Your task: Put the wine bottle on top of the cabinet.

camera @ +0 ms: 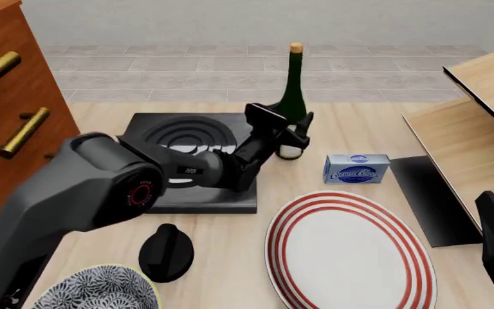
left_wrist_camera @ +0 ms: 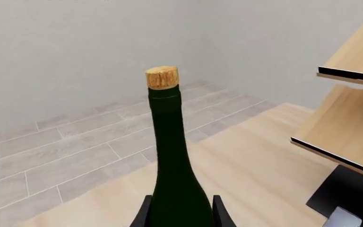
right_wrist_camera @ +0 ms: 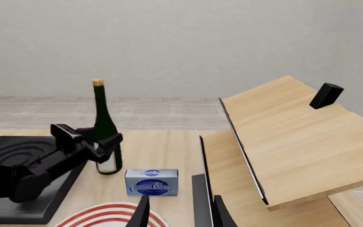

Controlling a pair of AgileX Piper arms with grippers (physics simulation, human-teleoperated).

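The left fingers [camera: 285, 131] are closed around the lower body of the bottle [camera: 293, 96], one finger on each side of the dark glass, as is seen in the left wrist view, where the bottle [left_wrist_camera: 172, 161] rises between the two black fingertips to its tan cork. The bottle is held upright at the middle of the worktop [camera: 359, 122], towards the far side; whether its base touches the wood cannot be told. A white label is seen low on the bottle [right_wrist_camera: 105, 132] in the right wrist view, just beyond the clamped fingers.

The left arm [camera: 101, 187] is stretched from the near left across a black ribbed slab [camera: 187, 138], which lies left of the bottle. Just right of the bottle, and a little nearer, a small blue and white box [camera: 356, 169] is set. A large white plate [camera: 350, 254] with red rings lies near, in front of the box. At the near left a black knob-shaped piece [camera: 166, 251] is seen, and beside it the rim of a patterned bowl [camera: 101, 290].

The cabinet [camera: 11, 109], reddish-brown with brass handles, stands at the left edge, well apart from the bottle. A pale shelf unit [camera: 478, 129] with black edging fills the right side.

The right fingers [right_wrist_camera: 178, 215] are open around nothing, at the near right beside the shelf unit.
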